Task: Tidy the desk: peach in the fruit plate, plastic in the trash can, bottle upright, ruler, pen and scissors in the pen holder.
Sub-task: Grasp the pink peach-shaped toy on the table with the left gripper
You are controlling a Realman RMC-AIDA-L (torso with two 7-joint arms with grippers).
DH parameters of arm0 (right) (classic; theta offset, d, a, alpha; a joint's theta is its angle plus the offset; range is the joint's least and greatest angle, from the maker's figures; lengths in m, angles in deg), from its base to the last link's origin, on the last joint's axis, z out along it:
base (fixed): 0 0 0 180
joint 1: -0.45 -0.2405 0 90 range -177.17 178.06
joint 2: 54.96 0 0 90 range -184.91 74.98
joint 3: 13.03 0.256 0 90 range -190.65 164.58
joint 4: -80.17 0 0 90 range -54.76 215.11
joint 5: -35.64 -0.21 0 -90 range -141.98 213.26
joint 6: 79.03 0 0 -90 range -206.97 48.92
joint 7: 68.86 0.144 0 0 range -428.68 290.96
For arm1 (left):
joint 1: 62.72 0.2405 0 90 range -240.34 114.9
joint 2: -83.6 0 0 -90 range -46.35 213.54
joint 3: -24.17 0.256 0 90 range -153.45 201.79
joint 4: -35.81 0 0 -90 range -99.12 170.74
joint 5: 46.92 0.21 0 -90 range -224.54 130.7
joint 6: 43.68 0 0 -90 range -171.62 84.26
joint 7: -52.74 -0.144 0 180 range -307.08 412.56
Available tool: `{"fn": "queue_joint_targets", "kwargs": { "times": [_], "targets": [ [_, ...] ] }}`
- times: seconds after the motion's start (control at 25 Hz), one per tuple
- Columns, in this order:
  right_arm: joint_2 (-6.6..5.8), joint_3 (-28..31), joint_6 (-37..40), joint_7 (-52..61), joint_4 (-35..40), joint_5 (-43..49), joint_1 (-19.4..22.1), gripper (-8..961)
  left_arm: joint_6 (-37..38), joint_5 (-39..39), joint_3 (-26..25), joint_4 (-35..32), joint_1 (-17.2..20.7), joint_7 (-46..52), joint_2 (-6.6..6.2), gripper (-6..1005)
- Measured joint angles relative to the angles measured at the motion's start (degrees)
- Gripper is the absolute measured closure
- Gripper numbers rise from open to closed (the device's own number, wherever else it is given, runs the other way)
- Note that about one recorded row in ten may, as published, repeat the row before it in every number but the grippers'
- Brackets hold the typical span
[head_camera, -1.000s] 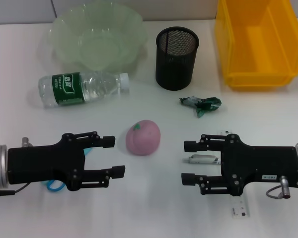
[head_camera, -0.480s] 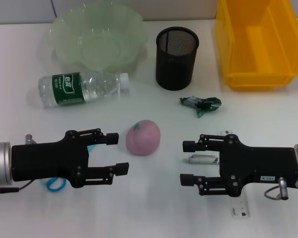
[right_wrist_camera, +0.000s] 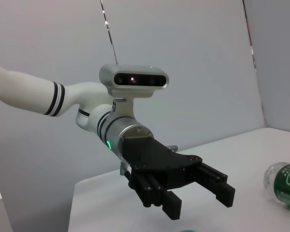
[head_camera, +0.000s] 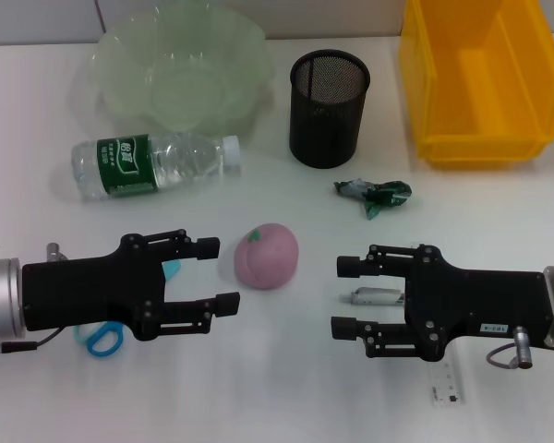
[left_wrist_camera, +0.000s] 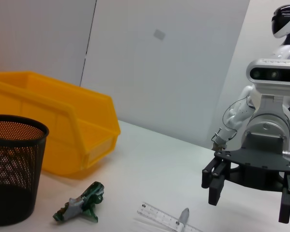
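The pink peach (head_camera: 267, 256) lies on the white desk between my two grippers. My left gripper (head_camera: 220, 274) is open just left of it, its fingertips level with the peach. Under that arm, blue scissors (head_camera: 102, 337) show in part. My right gripper (head_camera: 342, 297) is open to the peach's right, above the pen (head_camera: 379, 297) and the ruler (head_camera: 446, 388). A green-labelled bottle (head_camera: 152, 164) lies on its side. The green plastic wrapper (head_camera: 374, 194) lies near the black mesh pen holder (head_camera: 328, 106). At the back are the pale green fruit plate (head_camera: 180, 83) and the yellow trash can (head_camera: 480, 78).
The left wrist view shows the pen holder (left_wrist_camera: 12, 174), the yellow bin (left_wrist_camera: 63, 130), the wrapper (left_wrist_camera: 79, 209), the ruler (left_wrist_camera: 162, 217) and my right gripper (left_wrist_camera: 249, 193). The right wrist view shows my left gripper (right_wrist_camera: 201, 203) and the bottle (right_wrist_camera: 285, 186).
My left gripper has slid right and slightly back, closer to the peach, uncovering more of the scissors. My right gripper has crept a little left. Both stay open.
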Motion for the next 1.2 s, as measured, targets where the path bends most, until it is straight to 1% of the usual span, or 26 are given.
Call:
{"fn": "queue_joint_targets", "kwargs": {
  "times": [0.44, 0.72, 1.2],
  "targets": [
    [0.0, -0.24, -0.06, -0.07, -0.83, -0.54, -0.01, 229, -0.37, 0.0, -0.25, 0.36, -0.06, -0.04, 0.16, 216],
    [-0.04, -0.16, -0.07, -2.81, -4.16, -2.21, -0.36, 229, -0.55, 0.0, -0.25, 0.55, -0.06, -0.12, 0.23, 217],
    [-0.02, -0.03, -0.06, -2.99, -4.27, -2.21, 0.08, 229, -0.54, 0.01, -0.25, 0.55, -0.06, -0.14, 0.31, 217]
  ]
}}
